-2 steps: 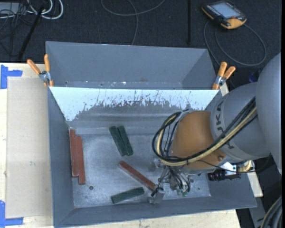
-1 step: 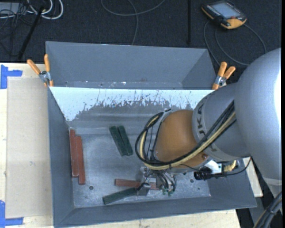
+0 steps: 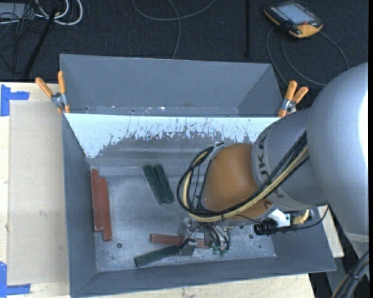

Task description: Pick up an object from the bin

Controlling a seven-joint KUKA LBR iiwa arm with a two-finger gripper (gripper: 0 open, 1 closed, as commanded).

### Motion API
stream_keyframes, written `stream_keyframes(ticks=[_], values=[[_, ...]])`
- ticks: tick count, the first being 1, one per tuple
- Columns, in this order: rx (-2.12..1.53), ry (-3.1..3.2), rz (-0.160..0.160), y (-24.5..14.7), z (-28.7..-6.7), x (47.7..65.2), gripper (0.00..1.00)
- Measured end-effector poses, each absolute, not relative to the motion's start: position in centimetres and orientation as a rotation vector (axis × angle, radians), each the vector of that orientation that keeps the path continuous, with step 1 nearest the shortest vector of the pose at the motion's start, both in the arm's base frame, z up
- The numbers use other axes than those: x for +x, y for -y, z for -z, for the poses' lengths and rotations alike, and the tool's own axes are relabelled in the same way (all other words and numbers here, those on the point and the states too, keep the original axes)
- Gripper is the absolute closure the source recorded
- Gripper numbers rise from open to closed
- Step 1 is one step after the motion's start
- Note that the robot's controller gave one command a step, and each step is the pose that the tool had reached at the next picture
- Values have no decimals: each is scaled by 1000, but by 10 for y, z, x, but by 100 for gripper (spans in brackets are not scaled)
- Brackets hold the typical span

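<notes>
My gripper [image 3: 203, 236] is low over the front middle of the bin floor, under the arm's orange cover. Its tip sits at the right ends of two thin sticks. One is a short red-brown stick [image 3: 166, 238] lying nearly level. The other is a dark green stick [image 3: 156, 257] slanting down to the left just in front of it. The ends of both sticks nearest the gripper are hidden by it. I cannot see anything held.
Two dark green flat bars lie side by side in the middle of the floor, left of the arm. Long red-brown bars [image 3: 100, 204] lie along the left wall. The arm and its cover hide the right half of the floor.
</notes>
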State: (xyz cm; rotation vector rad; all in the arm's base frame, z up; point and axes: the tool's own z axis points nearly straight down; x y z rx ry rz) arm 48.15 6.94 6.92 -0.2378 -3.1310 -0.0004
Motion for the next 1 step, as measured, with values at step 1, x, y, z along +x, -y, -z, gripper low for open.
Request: stream_keyframes(ticks=[1], values=[[-339, 3123, 0, -104, -209, 498, 100]])
